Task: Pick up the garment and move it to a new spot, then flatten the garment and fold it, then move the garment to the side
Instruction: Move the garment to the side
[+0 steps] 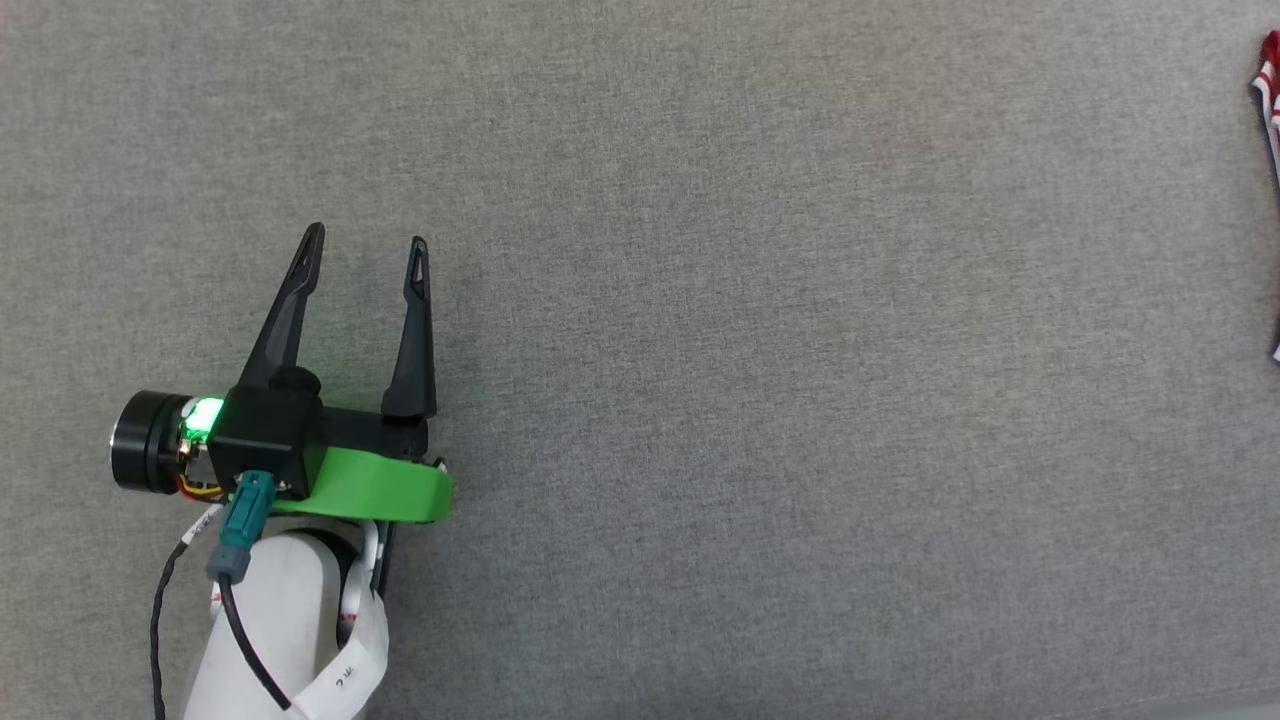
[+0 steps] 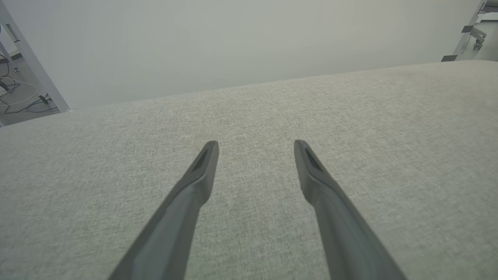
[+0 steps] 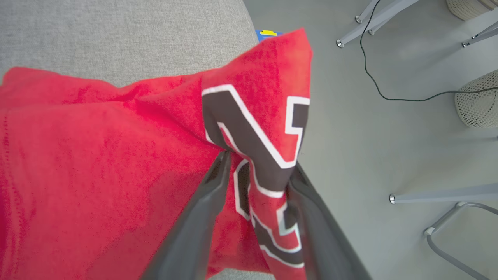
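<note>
Right wrist view, bottom centre: right gripper [image 3: 258, 161], jaws parted, with a fold of the garment [image 3: 97, 155] bearing black, white-outlined numerals draped between its fingers. The red cloth spreads across the left of the frame, lying on the grey padded surface [image 3: 116, 39]. Head view, lower left: left gripper [image 1: 367, 237], jaws spread wide above that surface. The garment's striped edge shows at the upper right border.

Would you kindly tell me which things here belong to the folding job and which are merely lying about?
Job: garment; right gripper, fingers spread around a fold of it; left gripper, open over the grey table.
Lying about: cable on the floor; woven basket; metal frame legs.
</note>
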Available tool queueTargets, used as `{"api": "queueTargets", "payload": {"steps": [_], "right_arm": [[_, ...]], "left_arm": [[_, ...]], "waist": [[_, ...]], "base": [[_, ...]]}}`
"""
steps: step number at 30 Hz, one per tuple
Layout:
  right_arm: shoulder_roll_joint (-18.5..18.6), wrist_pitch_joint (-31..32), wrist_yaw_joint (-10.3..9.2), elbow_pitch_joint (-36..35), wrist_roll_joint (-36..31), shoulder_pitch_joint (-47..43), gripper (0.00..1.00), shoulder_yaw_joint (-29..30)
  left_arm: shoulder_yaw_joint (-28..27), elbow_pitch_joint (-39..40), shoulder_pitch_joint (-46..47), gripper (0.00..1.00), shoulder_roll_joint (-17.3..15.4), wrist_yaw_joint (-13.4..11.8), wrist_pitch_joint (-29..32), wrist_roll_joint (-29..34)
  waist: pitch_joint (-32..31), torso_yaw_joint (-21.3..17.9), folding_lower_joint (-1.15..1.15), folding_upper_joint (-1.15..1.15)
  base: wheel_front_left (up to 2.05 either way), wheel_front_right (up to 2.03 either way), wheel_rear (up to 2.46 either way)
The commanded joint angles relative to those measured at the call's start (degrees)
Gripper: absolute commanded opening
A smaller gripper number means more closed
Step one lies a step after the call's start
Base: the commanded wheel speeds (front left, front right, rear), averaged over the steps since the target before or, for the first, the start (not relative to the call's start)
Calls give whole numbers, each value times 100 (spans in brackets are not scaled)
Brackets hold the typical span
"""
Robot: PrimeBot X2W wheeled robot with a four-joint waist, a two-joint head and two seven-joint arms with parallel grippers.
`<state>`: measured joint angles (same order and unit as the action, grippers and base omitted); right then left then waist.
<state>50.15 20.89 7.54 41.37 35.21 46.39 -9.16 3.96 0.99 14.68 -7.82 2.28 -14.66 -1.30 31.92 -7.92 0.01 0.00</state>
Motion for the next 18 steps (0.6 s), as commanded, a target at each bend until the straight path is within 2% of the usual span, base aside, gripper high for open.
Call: {"api": "queueTargets", "payload": {"steps": [1, 5, 11, 14, 18], "right_arm": [[-30, -150, -5, 78, -112, 87, 100, 6], [-84, -724, -5, 61, -239, -24, 100, -107], [-104, -2234, -5, -175, -539, -232, 100, -126], [-277, -2972, -5, -307, -748, -339, 100, -80], [-626, -3468, -5, -681, -1000, -525, 100, 23]], "left_arm": [[8, -13, -5, 100, -19, -37, -34, 15], [22, -138, -202, 100, 40, -60, -34, -39], [30, -298, -569, 100, 127, -94, -34, -112], [5, -375, -774, 100, 166, -112, -34, -163], [-49, -450, -982, 100, 203, -127, -34, -218]], "waist": [[-232, 22, -1, 0], [-676, 119, -1, 0], [-1354, 340, -1, 0], [-1667, 459, -1, 0], [-1980, 618, -1, 0]], "base": [[0, 0, 0], [0, 0, 0], [0, 0, 0], [0, 0, 0], [0, 0, 0]]}}
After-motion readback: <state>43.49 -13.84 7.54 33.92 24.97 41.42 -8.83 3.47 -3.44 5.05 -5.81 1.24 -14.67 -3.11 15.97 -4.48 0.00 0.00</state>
